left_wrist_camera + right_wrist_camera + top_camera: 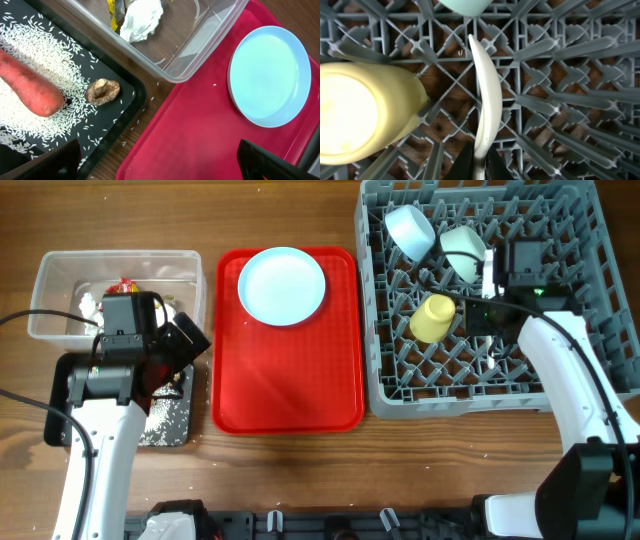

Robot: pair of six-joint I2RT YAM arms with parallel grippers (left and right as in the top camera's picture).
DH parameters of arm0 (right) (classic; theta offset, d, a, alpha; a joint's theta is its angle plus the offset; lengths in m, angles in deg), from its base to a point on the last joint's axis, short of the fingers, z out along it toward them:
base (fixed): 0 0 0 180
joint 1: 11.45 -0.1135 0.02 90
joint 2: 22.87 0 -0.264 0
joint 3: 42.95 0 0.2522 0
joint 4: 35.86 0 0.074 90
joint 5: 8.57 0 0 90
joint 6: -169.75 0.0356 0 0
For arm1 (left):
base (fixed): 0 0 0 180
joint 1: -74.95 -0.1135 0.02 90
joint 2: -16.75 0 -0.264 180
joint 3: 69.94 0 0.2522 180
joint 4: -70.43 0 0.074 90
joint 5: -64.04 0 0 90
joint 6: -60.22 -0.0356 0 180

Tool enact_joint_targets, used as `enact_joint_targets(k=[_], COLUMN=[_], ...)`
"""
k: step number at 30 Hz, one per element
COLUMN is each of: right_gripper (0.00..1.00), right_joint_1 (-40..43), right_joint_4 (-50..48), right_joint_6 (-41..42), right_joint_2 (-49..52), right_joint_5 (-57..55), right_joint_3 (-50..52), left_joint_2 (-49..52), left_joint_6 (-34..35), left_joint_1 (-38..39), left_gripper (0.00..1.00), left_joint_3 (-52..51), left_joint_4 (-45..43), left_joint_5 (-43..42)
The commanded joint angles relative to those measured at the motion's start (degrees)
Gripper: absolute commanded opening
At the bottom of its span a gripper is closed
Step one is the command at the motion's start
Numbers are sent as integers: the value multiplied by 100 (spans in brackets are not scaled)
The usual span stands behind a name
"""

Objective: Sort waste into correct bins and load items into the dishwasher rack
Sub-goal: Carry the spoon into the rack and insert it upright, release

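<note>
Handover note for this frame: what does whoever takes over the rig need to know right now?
Left gripper: open, empty, over the near edges of the black tray and the red tray.
Right gripper: shut on the white spoon, low among the pegs of the rack, beside the yellow cup.
Done: tissue and wrappers in the clear tub; carrot, rice and brown lump on the black tray; two bowls and the cup in the rack.
Left: release the spoon; move the plate from the red tray to the rack.
</note>
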Motion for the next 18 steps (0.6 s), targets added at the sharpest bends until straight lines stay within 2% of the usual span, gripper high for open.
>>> enact_joint_targets(k=[1, 8, 10, 12, 13, 14, 18], right_gripper=[4, 6, 15, 31, 44, 49, 53], right_joint_1=[4, 2, 2, 2, 2, 2, 2], right_joint_4=[-111, -291, -289, -286, -286, -286, -332], right_joint_6=[-153, -146, -146, -142, -129, -129, -129], right_joint_2=[179, 352, 352, 352, 352, 352, 350], right_joint_5=[-52, 424, 424, 426, 426, 426, 424], right_joint_3=[44, 44, 44, 44, 44, 44, 11], left_joint_2=[-72, -72, -72, -72, -72, -72, -72], left_joint_6=[52, 52, 52, 52, 52, 52, 52], left_joint_1=[-26, -26, -26, -26, -26, -26, -26], left_gripper=[100, 100, 100, 100, 100, 100, 100], left_joint_3=[109, 109, 109, 109, 109, 109, 109], left_joint_4=[-13, -13, -13, -11, -13, -13, -13], left_joint_5=[96, 96, 96, 96, 96, 96, 96])
